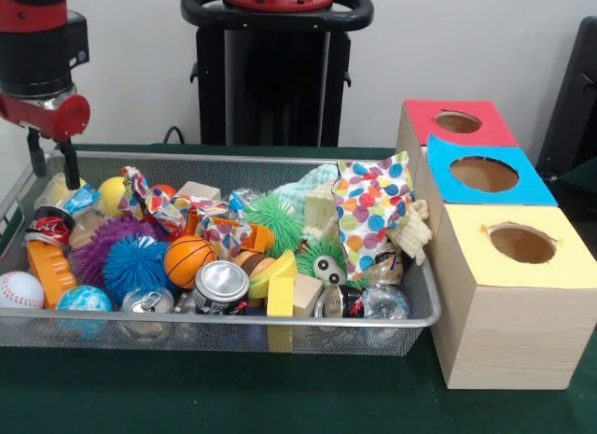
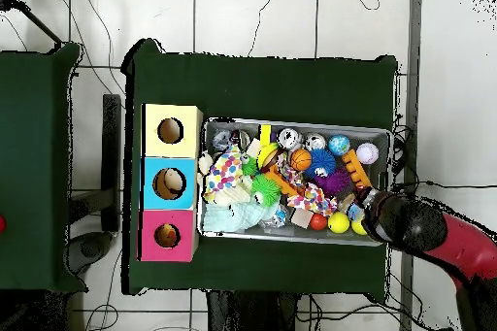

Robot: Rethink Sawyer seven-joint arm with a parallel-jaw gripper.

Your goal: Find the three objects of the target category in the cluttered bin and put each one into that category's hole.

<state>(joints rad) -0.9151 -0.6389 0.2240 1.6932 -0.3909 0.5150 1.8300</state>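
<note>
— So where does the gripper (image 1: 53, 163) stand?

— At one short end of the wire bin (image 1: 233, 160), hanging over the corner. Its two black fingers (image 1: 70, 165) are spread apart, with nothing between them.

— And the target?

— The category isn't named, so that part is a judgement. Balls seem a likely set: a yellow ball (image 1: 112, 196) lies just beside the fingers, a baseball (image 1: 19, 289) sits in the corner on the camera's side, and a basketball (image 1: 187, 259) rests further toward the middle. A crushed red can (image 1: 48, 229) lies tilted almost straight below the gripper; which way its long axis runs is hard to tell.

— Where do they go?

— Into one of three boxes beyond the bin's opposite short end: red hole (image 1: 457, 122), blue hole (image 1: 483, 174), yellow hole (image 1: 522, 243). The overhead view shows it plainly: the gripper (image 2: 372, 209) at one end of the bin (image 2: 296, 123), the boxes at the other.

— So the pick is short and the carry long?

— Probably. Anything grasped in this corner must travel the bin's whole long axis.
</note>
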